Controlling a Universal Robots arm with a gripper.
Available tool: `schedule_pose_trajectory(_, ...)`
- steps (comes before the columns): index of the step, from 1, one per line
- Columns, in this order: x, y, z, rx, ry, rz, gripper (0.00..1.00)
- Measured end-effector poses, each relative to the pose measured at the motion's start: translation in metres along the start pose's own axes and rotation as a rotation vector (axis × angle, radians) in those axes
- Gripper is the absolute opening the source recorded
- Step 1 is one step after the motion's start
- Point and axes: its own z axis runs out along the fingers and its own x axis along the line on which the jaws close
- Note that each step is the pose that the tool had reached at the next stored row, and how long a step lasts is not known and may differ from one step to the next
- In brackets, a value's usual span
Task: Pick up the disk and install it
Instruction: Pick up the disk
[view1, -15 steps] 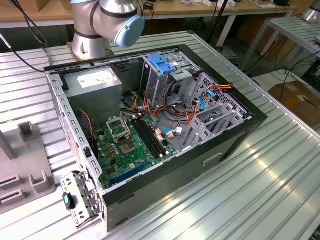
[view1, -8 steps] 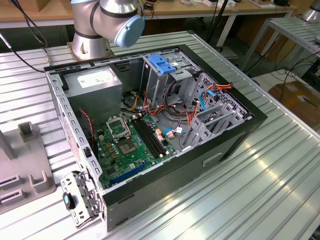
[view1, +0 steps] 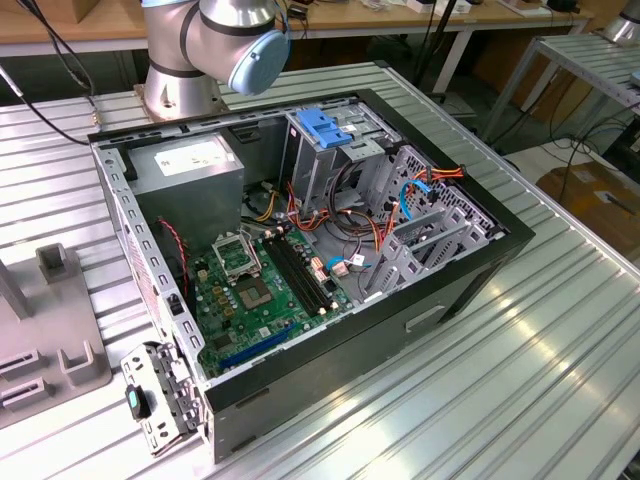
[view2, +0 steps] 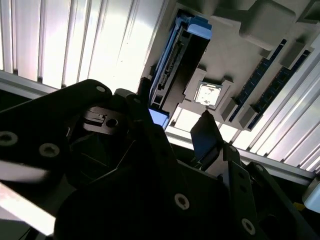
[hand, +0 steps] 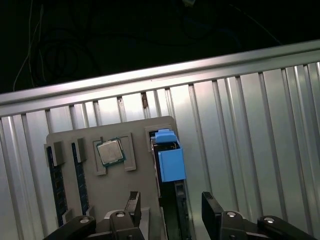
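Note:
The disk (hand: 170, 159) stands on edge in a slot of a grey holder (hand: 142, 127), its blue side rail facing the camera. My gripper (hand: 171, 207) is open, with one dark finger on either side of the disk's line and a gap between each finger and the disk. In the second wrist view the disk (view2: 189, 65) shows as a dark slab with blue rails, and the gripper (view2: 172, 112) hangs just short of its end. The open computer case (view1: 470, 270) lies on the ribbed metal table, with a grey drive cage (view1: 325, 135) topped by a blue latch.
The holder also carries a square processor chip (hand: 110, 151) and memory sticks (hand: 56, 185) in slots beside the disk. In the exterior view the holder (view1: 60, 350) sits at the left of the case. A grey power supply box (view1: 190, 165) and the arm's base (view1: 185, 70) lie at the back.

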Motion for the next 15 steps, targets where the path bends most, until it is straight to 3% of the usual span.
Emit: schedule_pose_trajectory(15,0.0000,-0.0001,0.0021,0.0000,-0.0011,-0.010,0.60)
